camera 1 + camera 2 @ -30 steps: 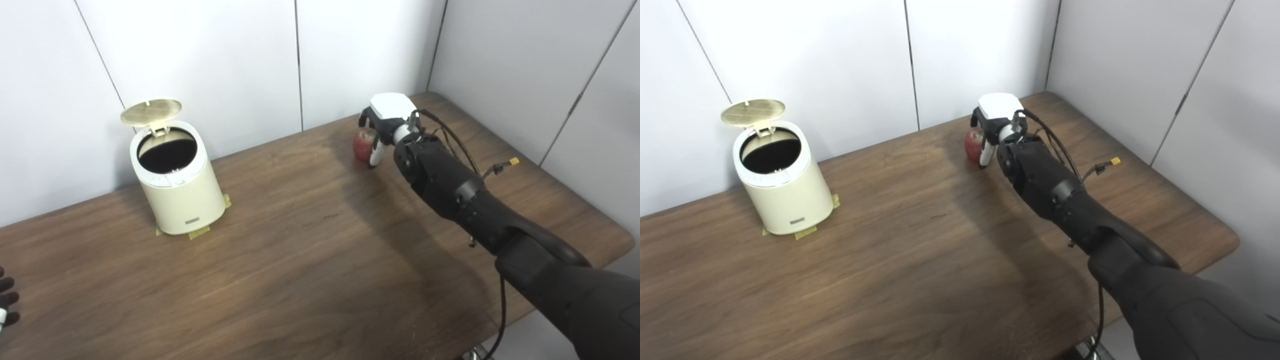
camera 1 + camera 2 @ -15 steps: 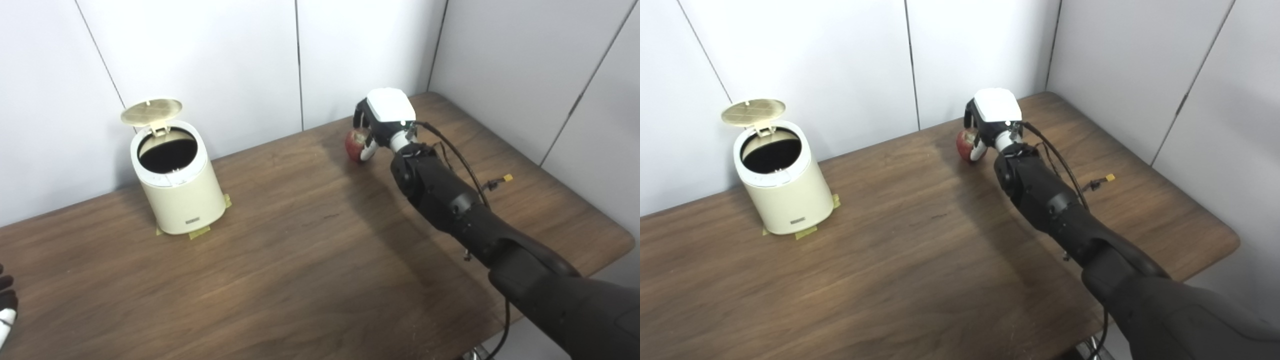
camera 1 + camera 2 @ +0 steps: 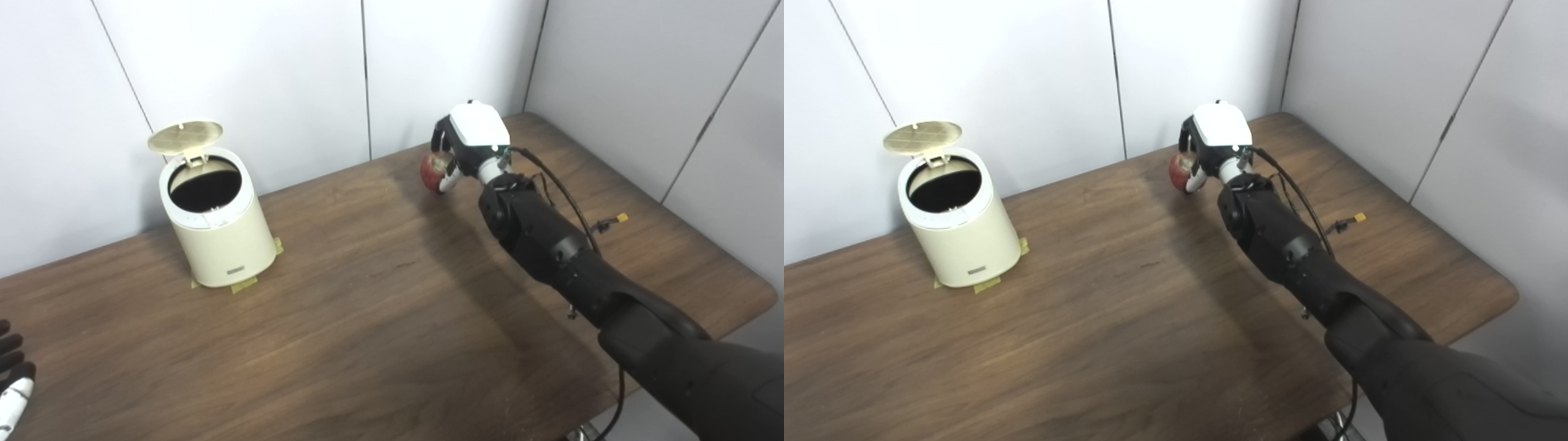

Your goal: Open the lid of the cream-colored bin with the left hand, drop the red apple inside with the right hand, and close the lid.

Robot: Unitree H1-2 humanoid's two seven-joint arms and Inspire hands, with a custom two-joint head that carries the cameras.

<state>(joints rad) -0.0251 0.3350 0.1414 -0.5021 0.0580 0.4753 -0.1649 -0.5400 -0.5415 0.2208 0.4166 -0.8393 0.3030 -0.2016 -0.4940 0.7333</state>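
The cream-colored bin [image 3: 215, 228] stands at the back left of the table, its round lid [image 3: 185, 136] tipped up and its dark inside showing. My right hand [image 3: 462, 144] is shut on the red apple [image 3: 432, 171] and holds it just above the table at the back, right of centre. The apple [image 3: 1179, 171] shows under the white back of that hand [image 3: 1213, 139]. Only the fingertips of my left hand [image 3: 12, 383] show at the bottom left corner, spread apart and holding nothing.
The bin sits on yellow tape patches [image 3: 244, 284] stuck to the brown wooden table [image 3: 380, 318]. White wall panels close off the back and the right side. A loose cable with a yellow tip [image 3: 621, 217] hangs from my right forearm.
My right hand has closed on the apple, lifted it off the table and carried it a little to the left. My left hand's fingertips have edged slightly further into view.
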